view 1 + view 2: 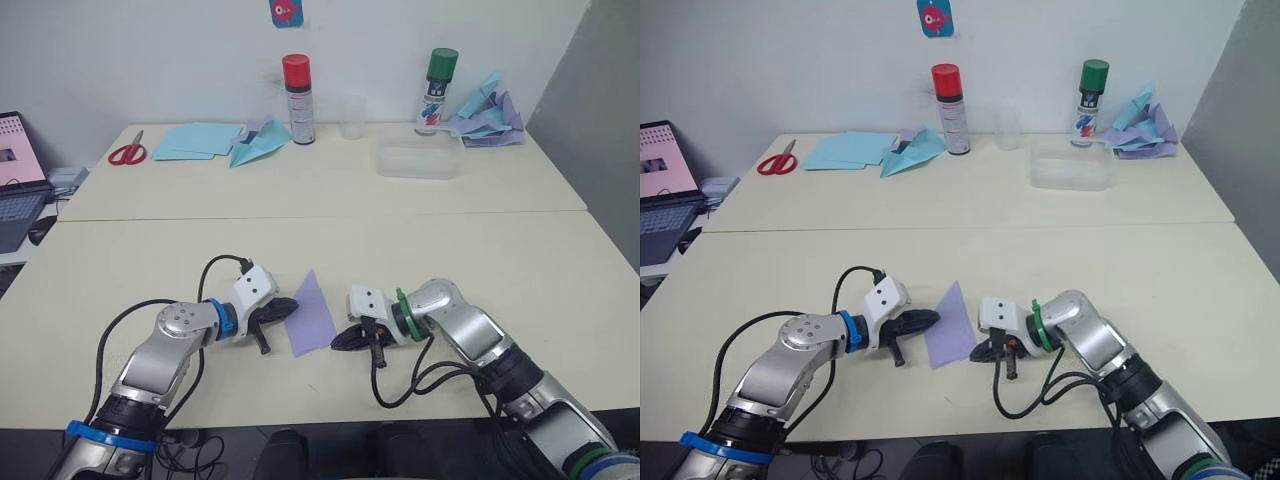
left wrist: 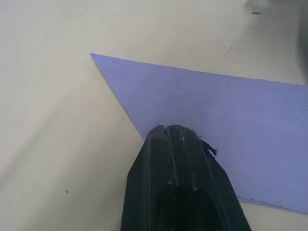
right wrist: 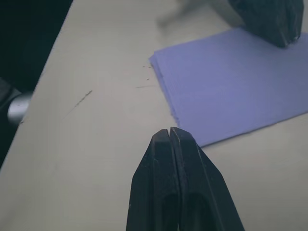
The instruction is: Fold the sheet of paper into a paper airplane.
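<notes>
The lavender sheet of paper (image 1: 312, 318) lies flat on the near table between my two grippers, folded over, with one corner pointing away from me. My left gripper (image 1: 291, 307) is shut, and its tips rest on the paper's (image 2: 231, 120) left edge. On the other side, my right gripper (image 1: 337, 341) is also shut, low over the table and just short of the paper's (image 3: 231, 82) near right corner. The right wrist view also catches the left gripper's fingers (image 3: 269, 19) on the sheet's far side.
On the far table are red scissors (image 1: 128, 153), pale blue sheets (image 1: 195, 140), a pale blue paper plane (image 1: 258, 148), a red-capped can (image 1: 298, 100), a clear cup (image 1: 351, 117), a clear box (image 1: 418, 160), a green-capped can (image 1: 437, 92) and a heap of paper planes (image 1: 490, 118). A laptop (image 1: 18, 180) stands at the left.
</notes>
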`<state>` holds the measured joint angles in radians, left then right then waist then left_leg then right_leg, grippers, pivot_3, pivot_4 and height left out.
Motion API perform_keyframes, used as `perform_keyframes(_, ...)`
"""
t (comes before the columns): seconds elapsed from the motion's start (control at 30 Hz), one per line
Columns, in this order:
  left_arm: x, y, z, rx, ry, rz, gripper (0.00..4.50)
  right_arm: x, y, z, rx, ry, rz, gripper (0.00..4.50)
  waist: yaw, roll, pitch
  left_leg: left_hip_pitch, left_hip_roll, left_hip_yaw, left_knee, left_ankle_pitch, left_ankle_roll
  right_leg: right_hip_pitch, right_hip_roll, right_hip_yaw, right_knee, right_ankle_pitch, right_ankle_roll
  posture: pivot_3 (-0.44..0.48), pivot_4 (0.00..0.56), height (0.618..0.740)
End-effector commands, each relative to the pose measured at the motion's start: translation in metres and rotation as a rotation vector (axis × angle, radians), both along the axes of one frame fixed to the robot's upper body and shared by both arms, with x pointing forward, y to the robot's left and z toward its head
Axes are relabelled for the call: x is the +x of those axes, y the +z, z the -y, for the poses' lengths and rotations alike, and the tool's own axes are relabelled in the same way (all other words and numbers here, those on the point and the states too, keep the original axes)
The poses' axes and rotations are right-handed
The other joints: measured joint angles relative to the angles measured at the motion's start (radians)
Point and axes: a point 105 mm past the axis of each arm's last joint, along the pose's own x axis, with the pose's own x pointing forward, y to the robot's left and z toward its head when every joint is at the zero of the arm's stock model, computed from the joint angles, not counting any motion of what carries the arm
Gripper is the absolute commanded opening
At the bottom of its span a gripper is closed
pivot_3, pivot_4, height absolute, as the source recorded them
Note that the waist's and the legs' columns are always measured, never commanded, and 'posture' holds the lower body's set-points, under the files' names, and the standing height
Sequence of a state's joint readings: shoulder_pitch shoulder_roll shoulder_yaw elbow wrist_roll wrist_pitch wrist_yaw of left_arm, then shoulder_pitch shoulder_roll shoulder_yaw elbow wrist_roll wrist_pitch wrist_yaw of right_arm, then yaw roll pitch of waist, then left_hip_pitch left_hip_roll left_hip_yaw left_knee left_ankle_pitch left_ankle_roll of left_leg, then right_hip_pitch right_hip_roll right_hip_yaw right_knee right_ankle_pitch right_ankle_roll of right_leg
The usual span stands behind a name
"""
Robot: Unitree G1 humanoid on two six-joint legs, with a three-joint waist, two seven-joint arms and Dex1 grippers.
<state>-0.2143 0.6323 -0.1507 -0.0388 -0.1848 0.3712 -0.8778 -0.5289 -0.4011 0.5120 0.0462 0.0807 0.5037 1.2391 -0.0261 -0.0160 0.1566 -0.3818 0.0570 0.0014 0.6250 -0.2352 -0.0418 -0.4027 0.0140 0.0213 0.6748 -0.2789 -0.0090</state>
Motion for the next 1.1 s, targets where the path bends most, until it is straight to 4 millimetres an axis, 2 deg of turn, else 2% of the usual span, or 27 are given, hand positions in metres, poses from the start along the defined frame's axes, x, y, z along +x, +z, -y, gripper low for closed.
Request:
perform_keyframes(0.03, -0.011, -0.033, -0.005, 0.06, 0.02, -0.12, 0.0, 0.003, 0.023, -0.011, 0.162, -0.063, -0.097, 0.01, 0.0, -0.001, 0.001, -0.001, 0.0, 0.0, 0.0, 0.0, 0.0, 0.002, 0.0, 0.0, 0.0, 0.001, 0.002, 0.0, 0.15, 0.74)
perform_keyframes(0.1, -0.011, -0.034, -0.005, 0.059, 0.018, -0.121, 0.0, 0.016, 0.04, -0.019, 0.259, -0.131, -0.088, 0.01, 0.0, -0.001, 0.002, -0.002, 0.0, 0.0, 0.0, 0.0, 0.0, 0.002, 0.0, 0.0, 0.0, 0.002, 0.004, 0.0, 0.15, 0.74)
perform_keyframes(0.17, -0.013, -0.035, -0.005, 0.063, 0.013, -0.121, 0.0, 0.038, 0.048, -0.027, 0.333, -0.261, -0.06, 0.01, 0.0, -0.001, 0.002, -0.001, 0.0, 0.0, 0.0, 0.0, 0.0, 0.002, 0.0, 0.0, 0.001, 0.002, 0.004, 0.0, 0.15, 0.74)
perform_keyframes(0.27, -0.014, -0.035, -0.004, 0.066, 0.005, -0.12, 0.0, 0.057, 0.045, -0.036, 0.352, -0.379, -0.048, 0.01, 0.001, -0.001, 0.002, -0.002, 0.001, -0.001, 0.0, 0.0, 0.0, 0.0, 0.0, -0.001, 0.002, 0.002, 0.004, 0.0, 0.15, 0.74)
perform_keyframes(0.53, -0.015, -0.035, -0.004, 0.069, -0.001, -0.125, 0.0, 0.072, -0.002, -0.033, 0.124, -0.435, 0.09, 0.01, -0.001, 0.0, 0.001, -0.004, 0.0, 0.002, 0.0, 0.0, 0.0, -0.001, -0.001, 0.0, 0.001, 0.003, 0.004, 0.0, 0.15, 0.74)
perform_keyframes(0.67, -0.017, -0.036, -0.003, 0.07, -0.006, -0.132, 0.0, 0.086, 0.0, -0.037, 0.17, -0.56, 0.054, 0.01, -0.003, -0.001, 0.001, 0.0, 0.003, 0.001, 0.0, 0.0, 0.0, 0.0, 0.0, 0.001, 0.002, 0.003, 0.005, 0.0, 0.15, 0.74)
perform_keyframes(0.73, -0.019, -0.037, -0.003, 0.074, -0.013, -0.141, 0.0, 0.092, 0.005, -0.04, 0.202, -0.606, 0.035, 0.01, -0.003, 0.0, 0.001, 0.001, 0.004, 0.001, 0.0, 0.0, 0.0, 0.0, 0.0, 0.001, 0.004, 0.0, 0.0, 0.0, 0.15, 0.74)
perform_keyframes(0.9, -0.022, -0.04, -0.003, 0.086, -0.023, -0.148, 0.0, 0.097, 0.012, -0.047, 0.219, -0.607, 0.034, 0.01, -0.003, 0.0, 0.001, 0.0, 0.004, 0.001, 0.0, 0.0, 0.0, 0.0, 0.0, 0.0, 0.005, 0.002, 0.002, 0.0, 0.15, 0.74)
perform_keyframes(1.1, -0.023, -0.04, -0.003, 0.088, -0.028, -0.154, 0.0, 0.105, 0.008, -0.048, 0.192, -0.642, 0.044, 0.01, -0.004, 0.0, 0.001, -0.002, 0.003, 0.003, 0.0, 0.0, 0.0, 0.0, 0.001, 0.002, 0.004, 0.002, 0.002, 0.0, 0.15, 0.74)
